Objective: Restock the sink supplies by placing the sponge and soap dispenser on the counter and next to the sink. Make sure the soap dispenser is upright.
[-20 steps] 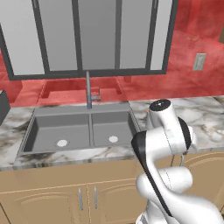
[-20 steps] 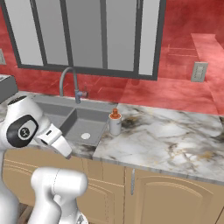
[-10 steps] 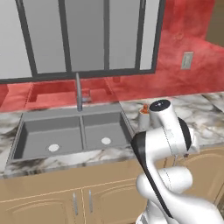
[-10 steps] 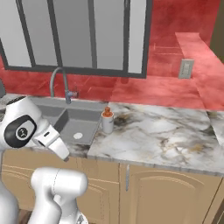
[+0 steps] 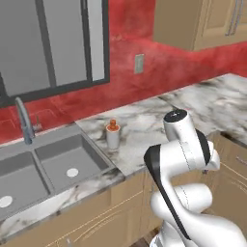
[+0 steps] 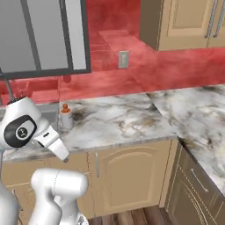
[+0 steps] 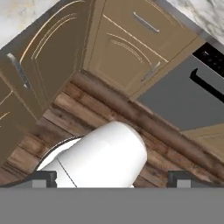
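The soap dispenser (image 5: 113, 134) stands upright on the marble worktop (image 5: 144, 120), left of the frame's middle, just beside the sink (image 5: 43, 166). In the hand view the end effector (image 7: 111, 178) sits at the bottom edge, wide open and empty, over a wooden floor (image 7: 144, 131) and cabinets (image 7: 127, 39).
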### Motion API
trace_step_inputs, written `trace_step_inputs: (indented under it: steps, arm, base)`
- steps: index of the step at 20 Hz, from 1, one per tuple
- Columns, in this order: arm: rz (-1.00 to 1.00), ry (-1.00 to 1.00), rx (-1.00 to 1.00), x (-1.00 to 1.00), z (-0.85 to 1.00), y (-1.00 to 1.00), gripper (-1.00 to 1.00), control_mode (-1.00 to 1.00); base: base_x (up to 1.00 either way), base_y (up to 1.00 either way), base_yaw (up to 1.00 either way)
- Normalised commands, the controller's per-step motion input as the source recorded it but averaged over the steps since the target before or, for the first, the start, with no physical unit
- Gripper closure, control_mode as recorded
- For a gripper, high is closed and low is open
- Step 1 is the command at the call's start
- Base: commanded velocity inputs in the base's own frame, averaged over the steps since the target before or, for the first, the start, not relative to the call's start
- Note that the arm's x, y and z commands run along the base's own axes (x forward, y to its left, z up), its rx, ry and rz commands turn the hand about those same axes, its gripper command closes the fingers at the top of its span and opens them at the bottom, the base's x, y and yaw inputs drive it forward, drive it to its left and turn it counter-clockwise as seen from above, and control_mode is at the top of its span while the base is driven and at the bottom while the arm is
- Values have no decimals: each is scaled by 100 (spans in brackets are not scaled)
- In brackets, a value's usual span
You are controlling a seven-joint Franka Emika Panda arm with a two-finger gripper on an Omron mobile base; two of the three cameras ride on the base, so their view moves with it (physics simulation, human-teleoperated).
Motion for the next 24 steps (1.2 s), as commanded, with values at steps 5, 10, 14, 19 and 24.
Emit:
trace_step_inputs:
  steps: [5, 10, 14, 19, 24]
  arm:
    - [0, 0, 0, 0, 0, 0, -100, 100]
    - [0, 0, 0, 0, 0, 0, -100, 100]
    - [0, 0, 0, 0, 0, 0, -100, 100]
    - [0, 0, 0, 0, 0, 0, -100, 100]
    - [0, 0, 0, 0, 0, 0, -100, 100]
  base:
    - [-24, 8, -73]
    - [-24, 0, -74]
    - [-20, 0, -74]
    - [-8, -1, -69]
    - [0, -12, -67]
